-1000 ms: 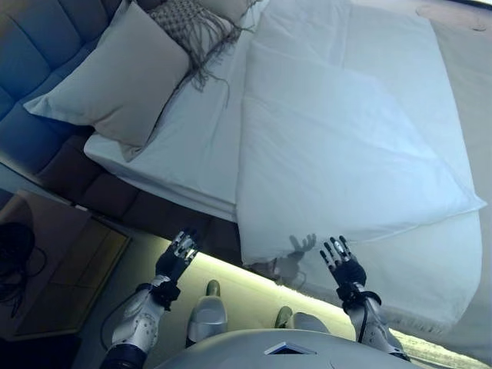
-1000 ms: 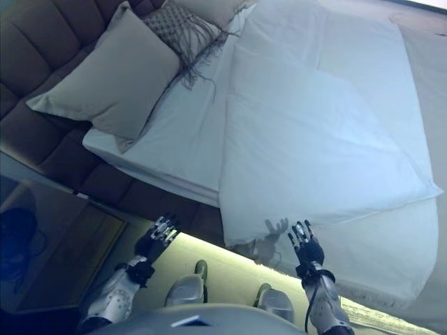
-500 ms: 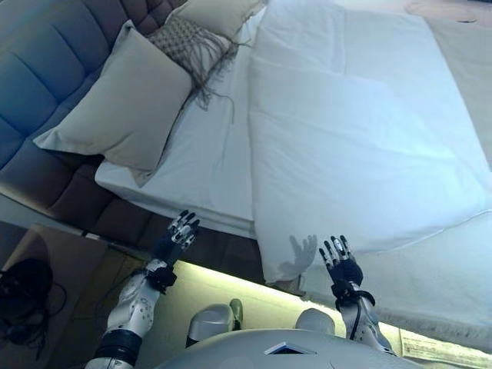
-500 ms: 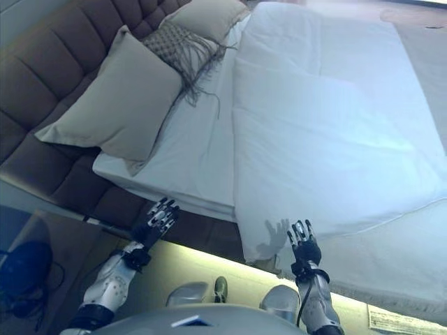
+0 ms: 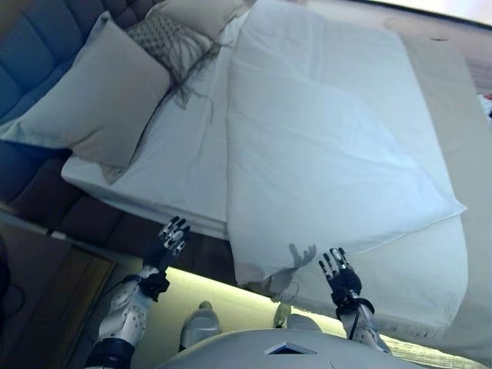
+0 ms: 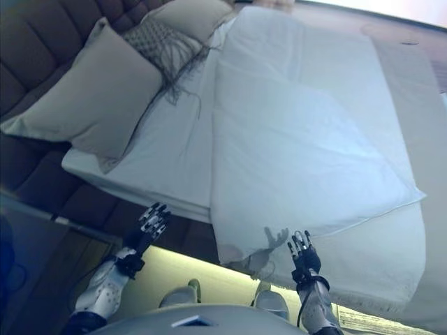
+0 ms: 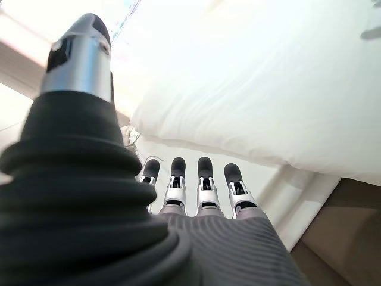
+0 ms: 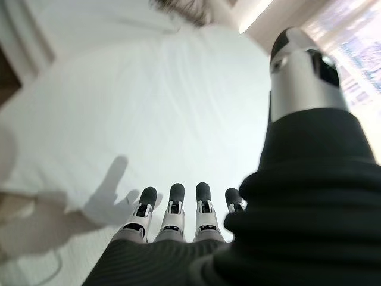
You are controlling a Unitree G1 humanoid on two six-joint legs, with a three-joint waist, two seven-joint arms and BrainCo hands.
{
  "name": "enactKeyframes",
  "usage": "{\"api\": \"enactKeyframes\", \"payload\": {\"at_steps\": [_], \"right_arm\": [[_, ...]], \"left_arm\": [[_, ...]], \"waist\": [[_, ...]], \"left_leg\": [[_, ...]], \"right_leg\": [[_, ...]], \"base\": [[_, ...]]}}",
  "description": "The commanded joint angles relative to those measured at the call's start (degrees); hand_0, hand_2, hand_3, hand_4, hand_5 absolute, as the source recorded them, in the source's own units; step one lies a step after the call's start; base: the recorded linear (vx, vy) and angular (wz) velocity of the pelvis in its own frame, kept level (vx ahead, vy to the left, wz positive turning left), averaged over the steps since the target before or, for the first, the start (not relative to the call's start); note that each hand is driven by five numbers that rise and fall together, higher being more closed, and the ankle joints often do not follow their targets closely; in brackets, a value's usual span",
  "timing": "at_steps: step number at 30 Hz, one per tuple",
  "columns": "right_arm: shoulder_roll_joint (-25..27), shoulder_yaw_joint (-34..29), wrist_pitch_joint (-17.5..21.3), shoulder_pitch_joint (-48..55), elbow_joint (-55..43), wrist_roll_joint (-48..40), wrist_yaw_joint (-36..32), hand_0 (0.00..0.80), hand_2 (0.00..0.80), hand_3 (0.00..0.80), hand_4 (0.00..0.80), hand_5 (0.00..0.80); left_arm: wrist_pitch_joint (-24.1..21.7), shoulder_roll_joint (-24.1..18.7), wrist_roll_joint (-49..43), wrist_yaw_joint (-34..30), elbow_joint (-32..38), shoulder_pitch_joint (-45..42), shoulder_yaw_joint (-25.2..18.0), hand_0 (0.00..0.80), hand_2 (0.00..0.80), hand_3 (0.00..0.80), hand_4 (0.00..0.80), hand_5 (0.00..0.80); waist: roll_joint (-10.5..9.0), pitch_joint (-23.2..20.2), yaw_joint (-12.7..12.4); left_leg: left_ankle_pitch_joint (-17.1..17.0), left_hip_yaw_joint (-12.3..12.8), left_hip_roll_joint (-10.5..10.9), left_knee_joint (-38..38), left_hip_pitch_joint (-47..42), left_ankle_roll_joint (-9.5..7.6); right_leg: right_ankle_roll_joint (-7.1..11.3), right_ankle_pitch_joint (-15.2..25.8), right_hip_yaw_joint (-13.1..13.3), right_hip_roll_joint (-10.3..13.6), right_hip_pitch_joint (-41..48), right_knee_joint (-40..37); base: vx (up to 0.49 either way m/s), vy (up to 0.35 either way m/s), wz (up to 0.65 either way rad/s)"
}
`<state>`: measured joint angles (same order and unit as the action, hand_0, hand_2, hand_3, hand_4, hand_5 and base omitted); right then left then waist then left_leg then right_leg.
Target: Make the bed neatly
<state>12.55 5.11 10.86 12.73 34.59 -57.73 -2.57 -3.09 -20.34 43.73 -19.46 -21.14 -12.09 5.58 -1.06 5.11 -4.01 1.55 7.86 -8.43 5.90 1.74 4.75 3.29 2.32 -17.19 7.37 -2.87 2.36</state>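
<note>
The white folded duvet (image 5: 323, 161) lies across the white-sheeted bed (image 5: 192, 154), its near corner hanging over the bed's edge just ahead of the right hand (image 5: 340, 278). That hand's fingers (image 8: 171, 211) are straight and spread, holding nothing. The left hand (image 5: 167, 241) hovers near the bed's side, fingers (image 7: 202, 185) straight, empty. A large grey square pillow (image 5: 84, 96) leans against the headboard, beyond the left fingers.

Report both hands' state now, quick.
Left hand: open, fingers straight, holding nothing.
Right hand: open, fingers straight, holding nothing, near the duvet edge.
</note>
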Motion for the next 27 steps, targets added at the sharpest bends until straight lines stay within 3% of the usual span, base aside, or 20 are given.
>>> {"api": "enactKeyframes", "payload": {"at_steps": [1,4,6,10,15,18,27], "right_arm": [[2.5,-3.5,0.4,-6.1,5.2,-1.7,-2.4,0.000,0.000,0.000,0.000,0.000],[6.3,-6.4,2.1,-15.1,15.9,-4.0,-3.4,0.000,0.000,0.000,0.000,0.000],[8.9,-8.4,3.0,-20.4,23.2,-7.5,-4.5,0.000,0.000,0.000,0.000,0.000],[11.7,-12.2,0.6,-26.6,31.9,-16.6,-9.9,0.000,0.000,0.000,0.000,0.000],[13.5,-13.3,-2.6,-27.5,33.2,-19.9,-16.1,0.000,0.000,0.000,0.000,0.000],[14.5,-13.4,-3.5,-28.1,32.9,-20.4,-18.0,0.000,0.000,0.000,0.000,0.000],[18.3,-14.9,-6.3,-33.8,36.4,-22.2,-15.3,0.000,0.000,0.000,0.000,0.000]], "left_arm": [[-3.6,-0.7,0.5,0.3,2.8,2.5,0.6,0.000,0.000,0.000,0.000,0.000],[-6.6,-1.5,4.3,0.7,-1.5,9.9,5.4,0.000,0.000,0.000,0.000,0.000],[-7.4,-2.0,6.1,0.2,-1.2,14.4,8.2,0.000,0.000,0.000,0.000,0.000],[-8.9,-2.5,7.3,2.2,-0.5,19.9,12.3,0.000,0.000,0.000,0.000,0.000],[-7.3,-3.9,8.9,2.0,3.1,20.5,13.2,0.000,0.000,0.000,0.000,0.000],[-6.4,-4.6,9.2,1.4,5.9,19.6,12.4,0.000,0.000,0.000,0.000,0.000],[-5.5,-7.9,10.9,0.6,9.4,20.6,12.3,0.000,0.000,0.000,0.000,0.000]], "waist": [[0.59,2.5,-2.0],[3.17,7.2,-1.7],[4.25,10.3,-1.9],[5.16,14.0,-2.3],[5.60,15.7,-3.2],[5.52,16.1,-3.9],[5.76,18.2,-6.2]], "left_leg": [[-1.0,-6.3,-1.7,2.9,5.0,-0.60],[-1.0,-7.2,-0.6,7.4,13.4,-0.33],[-0.9,-6.5,-0.5,10.2,18.4,0.16],[-1.2,-6.3,-1.0,13.3,24.5,0.93],[-0.7,-7.7,-0.2,16.6,28.7,1.03],[1.0,-8.7,0.5,17.5,29.5,1.23],[1.4,-10.0,2.6,20.1,34.1,0.24]], "right_leg": [[5.41,-2.8,2.5,5.7,-3.4,8.5],[6.16,-2.8,3.3,8.7,-12.8,14.3],[6.22,-2.5,2.6,9.8,-16.7,16.1],[6.05,-1.9,1.8,11.2,-21.3,18.1],[6.07,-2.7,2.0,12.7,-24.4,21.1],[6.75,-4.3,2.7,12.5,-25.0,21.9],[6.95,-4.7,3.0,13.9,-28.5,24.7]], "base": [[-0.051,0.079,-0.50],[-0.400,0.143,-0.47],[-0.439,0.059,0.14],[-0.186,-0.032,0.11],[0.013,-0.017,0.16],[0.055,-0.013,0.18],[-0.011,-0.026,0.11]]}}
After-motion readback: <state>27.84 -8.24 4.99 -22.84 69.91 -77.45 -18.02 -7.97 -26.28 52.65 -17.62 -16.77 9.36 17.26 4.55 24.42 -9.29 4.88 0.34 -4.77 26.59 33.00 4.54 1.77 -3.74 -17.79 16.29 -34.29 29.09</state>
